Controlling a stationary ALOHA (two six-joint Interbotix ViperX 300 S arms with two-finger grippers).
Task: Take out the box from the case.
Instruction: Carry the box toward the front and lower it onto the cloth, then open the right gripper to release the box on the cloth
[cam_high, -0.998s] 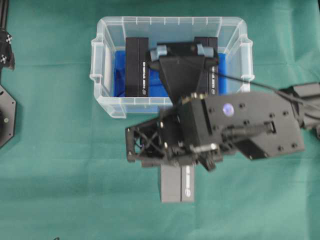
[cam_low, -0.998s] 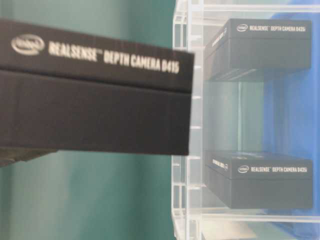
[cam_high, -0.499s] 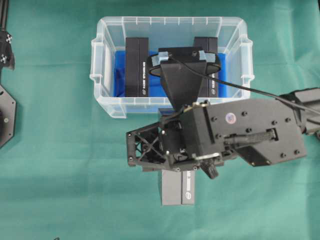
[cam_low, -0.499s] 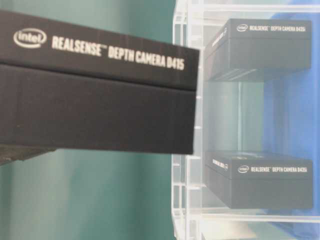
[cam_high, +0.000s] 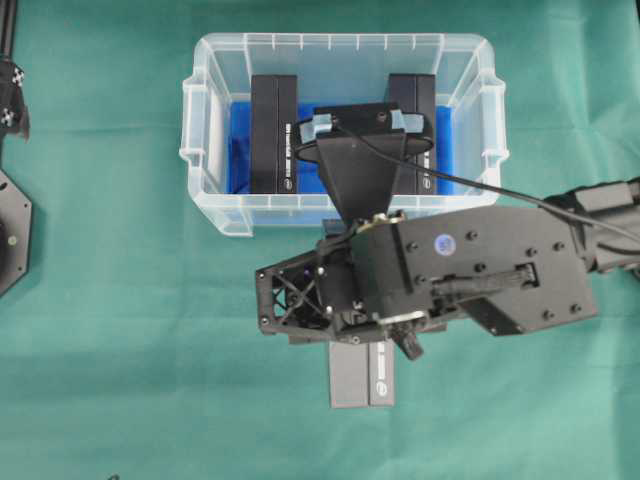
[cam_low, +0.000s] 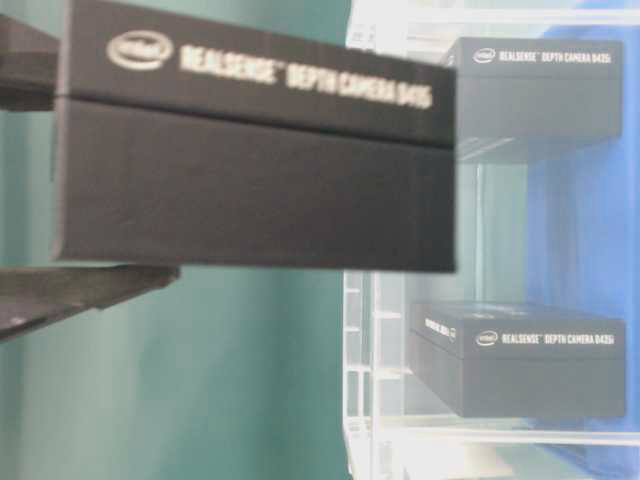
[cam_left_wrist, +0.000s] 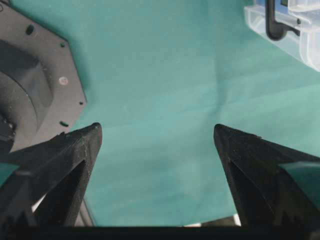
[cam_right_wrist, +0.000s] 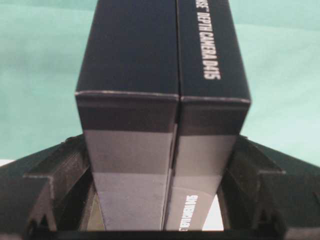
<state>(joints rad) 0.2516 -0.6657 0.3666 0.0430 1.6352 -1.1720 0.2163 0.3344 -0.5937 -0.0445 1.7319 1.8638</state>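
My right gripper (cam_right_wrist: 161, 150) is shut on a black box (cam_high: 361, 375) printed "RealSense Depth Camera D415", its fingers pressing both long sides. The box (cam_low: 260, 180) hangs in the air over the green cloth, in front of the case (cam_high: 200, 110) and outside it. The case is a clear plastic bin with a blue cloth (cam_high: 238, 150) on its bottom. Two more black boxes stand inside it, one left (cam_high: 273, 130) and one right (cam_high: 420, 100). In the left wrist view my left gripper (cam_left_wrist: 156, 132) stands open over bare green cloth, holding nothing.
The right arm's wrist and camera mount (cam_high: 365, 150) reach over the case's front wall, hiding part of its inside. A black arm base (cam_high: 12, 230) sits at the table's left edge. A corner of the case (cam_left_wrist: 285, 37) shows in the left wrist view.
The held box has shifted with the right gripper: to the right and slightly up in the table-level view, slightly right in the overhead. The left gripper has not moved.
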